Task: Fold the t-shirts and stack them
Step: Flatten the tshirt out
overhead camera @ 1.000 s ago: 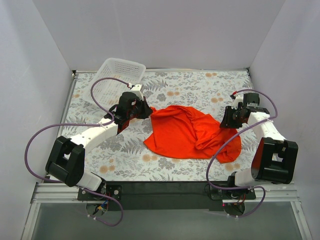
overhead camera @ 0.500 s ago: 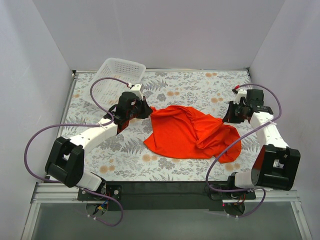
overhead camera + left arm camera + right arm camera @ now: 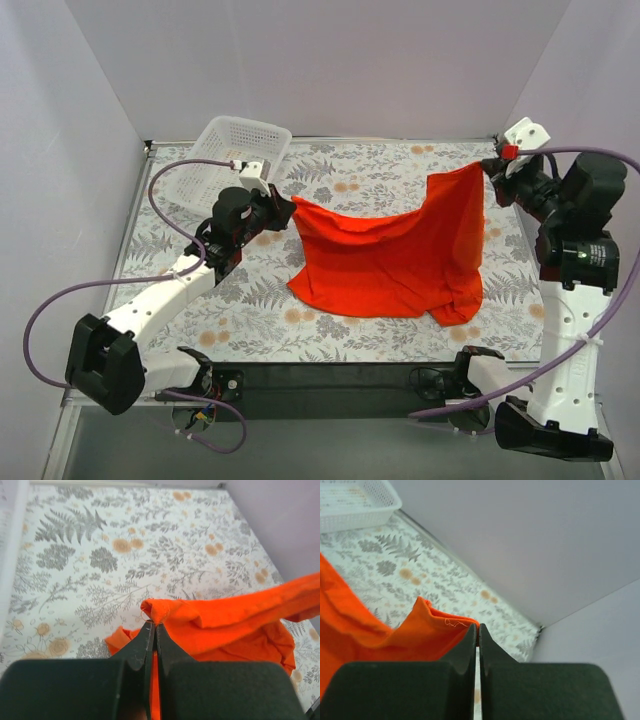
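The orange-red t-shirt (image 3: pixel 400 255) hangs stretched between my two grippers above the floral table, its lower edge trailing on the cloth. My left gripper (image 3: pixel 290 205) is shut on the shirt's left corner (image 3: pixel 159 611), black jaws pressed together with fabric pinched at the tips (image 3: pixel 154 626). My right gripper (image 3: pixel 488 168) is raised high at the back right and shut on the shirt's right corner (image 3: pixel 445 627), the jaws closed on the hem (image 3: pixel 478 628).
A white mesh basket (image 3: pixel 232 158) stands at the back left, also showing in the right wrist view (image 3: pixel 355 502). White walls close in the table on three sides. Purple cables loop from both arms.
My right gripper closed on the shirt's right edge and lifted it up and back toward the far right corner. The left gripper rose slightly, so the shirt now hangs spread between them.
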You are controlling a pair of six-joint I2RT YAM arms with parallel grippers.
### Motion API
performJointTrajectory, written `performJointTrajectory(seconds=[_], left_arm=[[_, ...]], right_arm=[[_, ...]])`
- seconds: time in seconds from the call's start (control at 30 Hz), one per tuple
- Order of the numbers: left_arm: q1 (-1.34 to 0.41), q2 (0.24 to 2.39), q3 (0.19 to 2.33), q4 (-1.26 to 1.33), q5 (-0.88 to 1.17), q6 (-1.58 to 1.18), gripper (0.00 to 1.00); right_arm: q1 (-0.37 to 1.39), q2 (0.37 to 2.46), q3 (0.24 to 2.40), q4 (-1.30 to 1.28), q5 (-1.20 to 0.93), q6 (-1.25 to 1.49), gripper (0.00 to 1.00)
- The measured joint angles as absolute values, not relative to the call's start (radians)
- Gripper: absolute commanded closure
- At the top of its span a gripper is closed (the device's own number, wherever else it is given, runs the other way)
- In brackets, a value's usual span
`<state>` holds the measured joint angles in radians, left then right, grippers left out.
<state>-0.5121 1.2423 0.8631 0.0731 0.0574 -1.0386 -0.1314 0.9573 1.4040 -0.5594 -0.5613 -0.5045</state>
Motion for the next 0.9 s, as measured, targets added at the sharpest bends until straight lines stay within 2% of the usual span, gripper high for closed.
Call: performJointTrajectory(seconds=[0.13,0.3,0.6,0.9], left_arm=[[-0.512,1.154,0.863,0.107,0.017,-1.018,1.0],[-0.512,1.033,0.859,0.133,-0.077,-0.986,1.0],[-0.512,0.883,0.859,0.113,-0.279,-0.956,1.0],[-0.512,0.834,0.914,0.073,-0.28,-0.94,1.0]], right_arm=[[-0.131,0.99,1.579,-0.587,-0.537,-0.57,0.99],[-0.131,1.005,1.699,-0.587,-0.429,-0.631,0.99],[-0.131,0.966,1.707,-0.545,-0.201,-0.651,0.99],[-0.131,0.965,1.783,-0.527,-0.103,-0.598,0.99]])
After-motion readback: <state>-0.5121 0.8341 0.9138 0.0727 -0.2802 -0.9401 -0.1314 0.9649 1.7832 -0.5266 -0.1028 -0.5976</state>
